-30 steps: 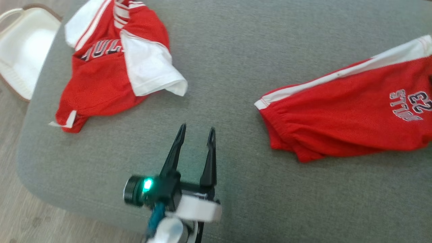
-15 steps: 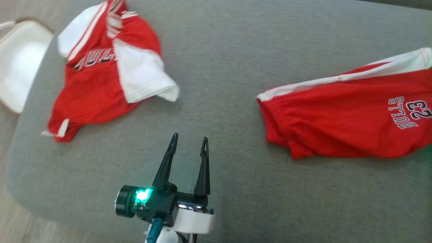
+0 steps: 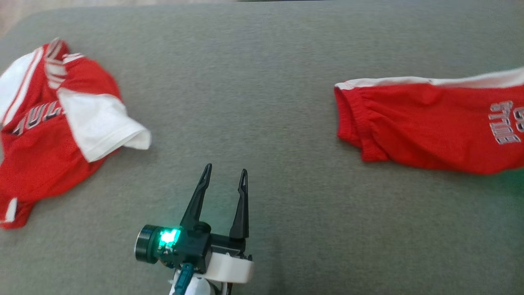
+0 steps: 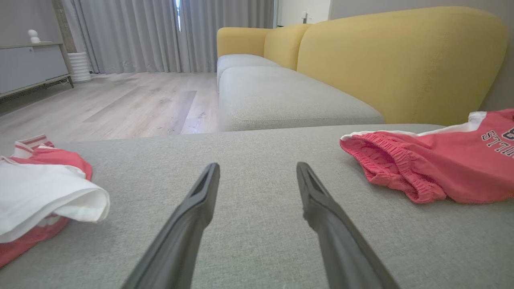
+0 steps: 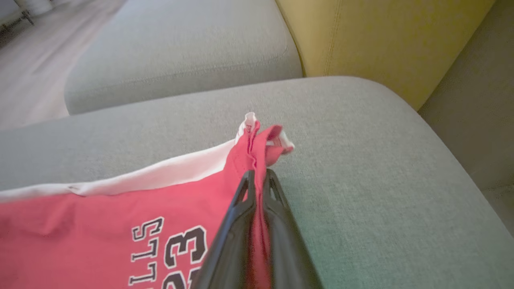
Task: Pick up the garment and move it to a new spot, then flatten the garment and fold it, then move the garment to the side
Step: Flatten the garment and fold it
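- While the right gripper (image 5: 259, 176) pinches a hem corner of the red shorts (image 3: 425, 131), lying at three o'clock on the grey sofa cushion (image 3: 266, 73), I'd lift slowly so the cloth doesn't slip free.
- Left gripper (image 3: 224, 178), spread and empty at six o'clock, could take the waistband.
- Keep clear of the jersey (image 3: 53, 135) at nine o'clock.

The dark two-fingered left gripper (image 3: 226, 169) hovers, jaws spread wide; the matching right gripper (image 5: 260, 173) clamps tight on the red fabric shorts (image 5: 100, 200)
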You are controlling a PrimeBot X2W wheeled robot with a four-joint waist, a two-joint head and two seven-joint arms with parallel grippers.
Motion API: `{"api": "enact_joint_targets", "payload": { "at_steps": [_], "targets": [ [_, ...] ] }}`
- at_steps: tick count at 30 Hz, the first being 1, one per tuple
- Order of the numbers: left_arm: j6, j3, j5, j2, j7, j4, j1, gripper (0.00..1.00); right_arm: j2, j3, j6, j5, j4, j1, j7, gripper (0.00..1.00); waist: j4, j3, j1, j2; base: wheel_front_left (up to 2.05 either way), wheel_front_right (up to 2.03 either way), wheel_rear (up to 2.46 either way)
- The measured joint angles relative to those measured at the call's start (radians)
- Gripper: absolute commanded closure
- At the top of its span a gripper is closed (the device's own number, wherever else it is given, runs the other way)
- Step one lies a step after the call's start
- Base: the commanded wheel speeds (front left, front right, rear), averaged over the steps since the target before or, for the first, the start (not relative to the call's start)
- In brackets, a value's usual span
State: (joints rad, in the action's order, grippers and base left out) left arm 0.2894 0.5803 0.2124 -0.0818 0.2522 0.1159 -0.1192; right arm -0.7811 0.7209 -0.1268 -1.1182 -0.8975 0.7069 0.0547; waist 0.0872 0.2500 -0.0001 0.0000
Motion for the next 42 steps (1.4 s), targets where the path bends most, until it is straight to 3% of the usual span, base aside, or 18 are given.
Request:
{"api": "enact_joint_targets", "payload": {
  "at_steps": [6, 12, 24, 25, 26, 27, 32, 42],
  "targets": [
    [-0.01, -0.003, -0.002, 0.001, 0.0, 0.018, 0.0, 0.0, 0.038, -0.034, 0.0, -0.056, 0.16, 0.025, 0.017, 1.0, -0.046, -0.02, 0.0001, 0.0, 0.0, 0.0, 0.0],
    [-0.025, -0.003, -0.001, 0.005, 0.0, 0.031, 0.002, 0.0, 0.091, -0.007, 0.0, -0.031, 0.359, 0.027, -0.023, 1.0, -0.054, -0.062, -0.0001, 0.0, 0.0, 0.0, 0.0],
    [-0.044, 0.019, 0.039, 0.02, 0.0, 0.046, 0.002, 0.0, 0.321, 0.07, 0.0, 0.05, 0.392, 0.039, -0.149, 1.0, 0.028, -0.079, 0.0, 0.0, 0.0, 0.0, 0.0],
    [-0.044, 0.024, 0.044, 0.021, 0.0, 0.047, 0.002, 0.0, 0.34, 0.078, 0.0, 0.058, 0.384, 0.036, -0.159, 0.82, 0.037, -0.081, 0.0, 0.0, 0.0, 0.0, 0.0],
    [-0.044, 0.028, 0.048, 0.022, 0.0, 0.049, 0.002, 0.0, 0.359, 0.081, 0.0, 0.063, 0.375, 0.029, -0.166, 0.16, 0.047, -0.083, 0.0001, 0.0, 0.0, 0.0, 0.0],
    [-0.043, 0.031, 0.053, 0.022, 0.0, 0.049, 0.002, 0.0, 0.375, 0.081, 0.0, 0.067, 0.37, 0.018, -0.166, 0.0, 0.055, -0.085, 0.0001, 0.0, 0.0, 0.0, 0.0],
    [-0.035, 0.028, 0.069, 0.023, 0.0, 0.049, 0.003, 0.0, 0.397, 0.028, 0.0, 0.073, 0.372, -0.049, -0.101, 0.0, 0.074, -0.112, 0.0, 0.0, 0.0, 0.0, 0.0],
    [-0.021, -0.067, 0.066, 0.013, 0.0, 0.017, 0.122, 0.0, 0.305, -0.178, 0.0, 0.17, 0.451, -0.23, 0.134, 0.0, -0.003, -0.19, -0.0001, 0.0, 0.0, 0.0, 0.0]
  ]
}}
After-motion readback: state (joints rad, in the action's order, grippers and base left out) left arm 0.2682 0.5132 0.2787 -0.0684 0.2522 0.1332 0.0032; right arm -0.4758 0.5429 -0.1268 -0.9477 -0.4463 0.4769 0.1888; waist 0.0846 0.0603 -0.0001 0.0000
